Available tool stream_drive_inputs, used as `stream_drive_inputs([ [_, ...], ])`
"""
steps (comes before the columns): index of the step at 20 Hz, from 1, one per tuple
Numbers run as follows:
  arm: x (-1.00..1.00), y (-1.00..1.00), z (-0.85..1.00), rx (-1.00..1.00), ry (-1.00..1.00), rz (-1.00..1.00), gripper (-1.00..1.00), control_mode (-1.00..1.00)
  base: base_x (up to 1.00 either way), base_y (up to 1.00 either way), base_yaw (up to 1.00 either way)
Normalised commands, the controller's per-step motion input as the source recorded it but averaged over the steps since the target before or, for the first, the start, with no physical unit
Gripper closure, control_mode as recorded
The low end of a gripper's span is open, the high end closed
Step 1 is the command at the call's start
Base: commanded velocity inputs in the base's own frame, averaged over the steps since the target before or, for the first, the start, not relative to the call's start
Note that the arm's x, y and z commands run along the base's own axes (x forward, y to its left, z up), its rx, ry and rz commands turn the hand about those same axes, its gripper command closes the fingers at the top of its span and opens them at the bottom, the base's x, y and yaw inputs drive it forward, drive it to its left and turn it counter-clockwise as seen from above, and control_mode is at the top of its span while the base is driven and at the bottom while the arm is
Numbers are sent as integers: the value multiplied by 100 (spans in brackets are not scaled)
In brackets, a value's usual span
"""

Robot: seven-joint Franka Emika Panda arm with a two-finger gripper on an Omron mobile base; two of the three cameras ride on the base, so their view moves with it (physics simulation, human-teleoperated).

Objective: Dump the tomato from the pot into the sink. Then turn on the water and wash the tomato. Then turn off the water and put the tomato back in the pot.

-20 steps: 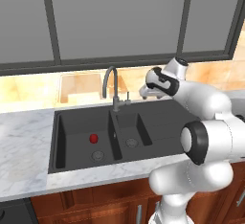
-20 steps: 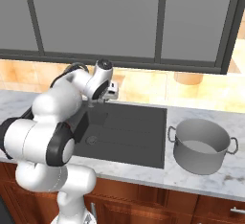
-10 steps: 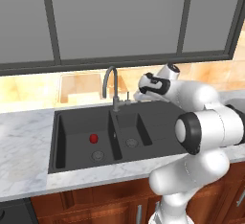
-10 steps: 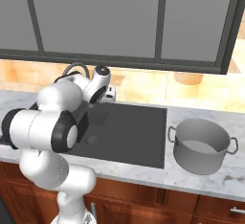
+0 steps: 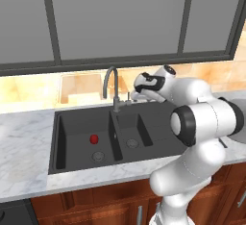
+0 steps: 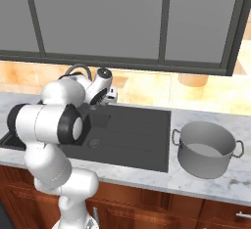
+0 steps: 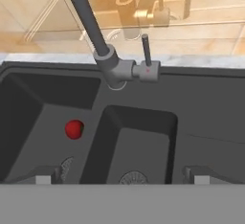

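Hovering near the faucet (image 5: 113,87), the gripper (image 5: 136,94) stands wide open and empty.
The tomato (image 5: 94,138) lies in the sink's (image 5: 79,161) wide basin; the pot (image 6: 205,148) sits on the counter (image 6: 230,186).

A glossy red tomato (image 5: 94,138) at centre left lies in the black sink (image 5: 72,159), set in white, grey-veined marble counter (image 5: 24,142); at the right-hand view's lower right, a matte grey pot (image 6: 206,148).
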Motion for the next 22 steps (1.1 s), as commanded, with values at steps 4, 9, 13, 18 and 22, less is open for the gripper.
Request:
stream_drive_inputs([
  [4, 35, 1, -14, 0, 0, 0, -100, -100, 0, 0, 0],
  [9, 36, 0, -21, 0, 0, 0, -100, -100, 0, 0, 0],
  [13, 42, 0, -12, 0, 0, 0, -100, -100, 0, 0, 0],
  [18, 43, 0, -10, 0, 0, 0, -100, -100, 0, 0, 0],
  [22, 32, 0, -10, 0, 0, 0, -100, -100, 0, 0, 0],
])
